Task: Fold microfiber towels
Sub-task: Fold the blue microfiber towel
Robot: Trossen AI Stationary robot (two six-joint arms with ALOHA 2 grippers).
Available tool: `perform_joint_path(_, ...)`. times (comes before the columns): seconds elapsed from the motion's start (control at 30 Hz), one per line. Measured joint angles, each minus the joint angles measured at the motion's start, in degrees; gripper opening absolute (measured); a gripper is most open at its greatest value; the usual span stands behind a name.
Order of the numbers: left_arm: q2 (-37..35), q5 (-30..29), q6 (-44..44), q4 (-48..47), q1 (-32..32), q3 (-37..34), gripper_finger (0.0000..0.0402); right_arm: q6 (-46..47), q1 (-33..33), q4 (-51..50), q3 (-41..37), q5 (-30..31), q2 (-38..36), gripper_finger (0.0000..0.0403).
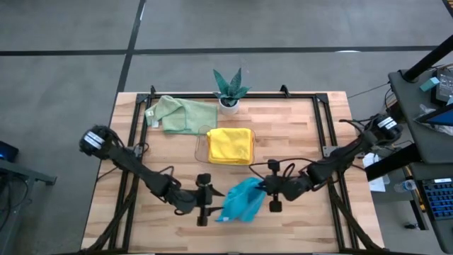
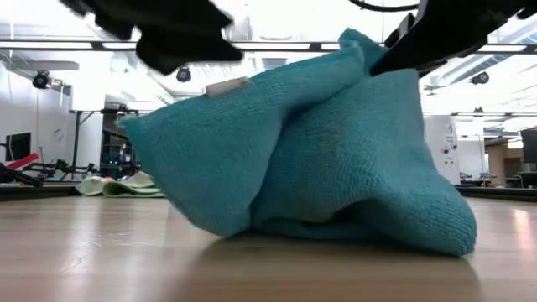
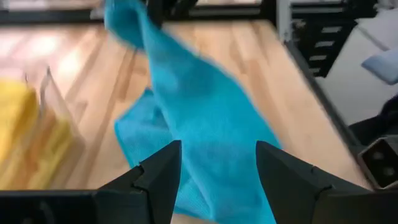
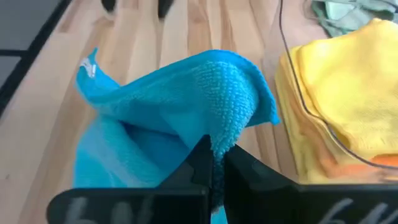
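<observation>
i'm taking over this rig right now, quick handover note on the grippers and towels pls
Left gripper: jaws open, at the soft teal-blue microfiber towel, holding nothing.
Right gripper: jaws shut on one edge of the teal-blue towel, which is lifted while the rest sags on the wooden table.
Done: folded yellow microfiber towels stacked in the clear plastic tray, something orange beneath them.
Left: fold the teal-blue one, then the crumpled pale green microfiber towel at the table's far side.

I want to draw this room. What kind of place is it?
Probably a robot lab or workshop: a framed wooden table on a concrete floor, ceiling strip lights, and equipment racks behind.
</observation>
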Motion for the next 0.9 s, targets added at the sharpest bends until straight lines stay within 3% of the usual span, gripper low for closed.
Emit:
perform_joint_path(0.27,9.01,1.13,-6.57,0.04,-0.92,5.27,0.0191,-0.95,0.61,4.73,-2.69,0.25,-1.43,0.0008)
perform_joint_path(0.4,10.15,4.09,-10.59,0.02,-2.53,8.70,0.0191,-1.10,0.67,5.40,-2.72,0.22,-0.82,0.0008)
perform_joint_path(0.5,10.09,4.65,-16.99,-5.49,-4.57,10.94,0.0191,-1.06,0.74,5.56,-2.72,0.20,-0.27,0.0008)
perform_joint_path(0.7,12.50,-0.53,-29.08,-7.93,-7.88,12.29,0.0191,-0.97,0.74,5.71,-2.32,0.08,0.26,0.0008)
perform_joint_path(0.9,18.74,-2.36,-31.98,-7.44,-8.22,13.28,0.0191,-1.03,0.74,8.59,-2.31,0.04,0.24,0.0008)
